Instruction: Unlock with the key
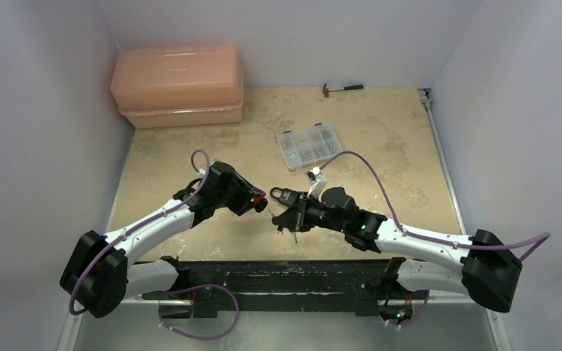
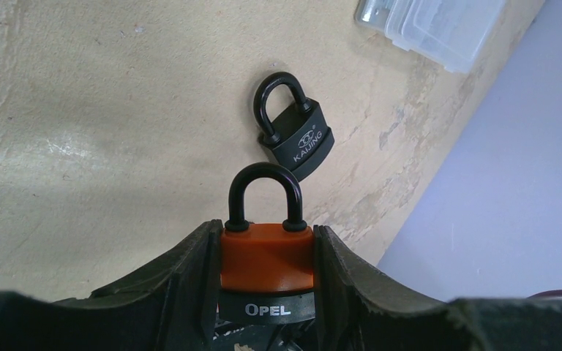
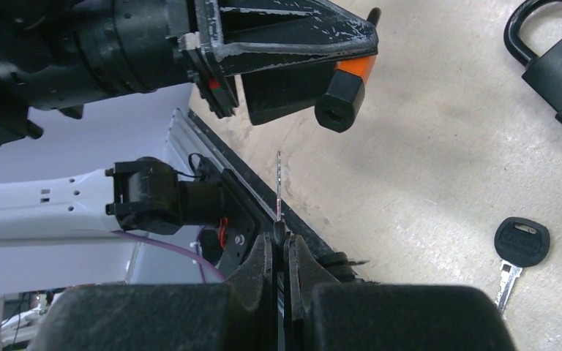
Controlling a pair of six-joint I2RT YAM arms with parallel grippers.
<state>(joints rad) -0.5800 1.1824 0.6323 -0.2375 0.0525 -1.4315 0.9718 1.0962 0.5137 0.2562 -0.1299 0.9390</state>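
My left gripper [image 2: 267, 232] is shut on an orange padlock [image 2: 267, 263] with a black shackle and a black "OPEL" band, and holds it above the table. In the right wrist view, the padlock's [image 3: 351, 73] black keyhole end faces my right gripper. My right gripper [image 3: 279, 245] is shut on the key [image 3: 279, 191]. The key's black head is pinched between the fingers, and its thin blade points up toward the padlock. The blade tip stops short of the keyhole. In the top view the two grippers [image 1: 260, 204] [image 1: 287, 218] face each other near the table's front middle.
A black padlock [image 2: 296, 135] lies on the table just beyond the orange one. A second black-headed key [image 3: 521, 245] lies flat near it. A clear parts organiser [image 1: 309, 145], a pink toolbox [image 1: 178, 84] and a hammer [image 1: 342, 88] sit further back. A black rail [image 1: 285, 274] runs along the front edge.
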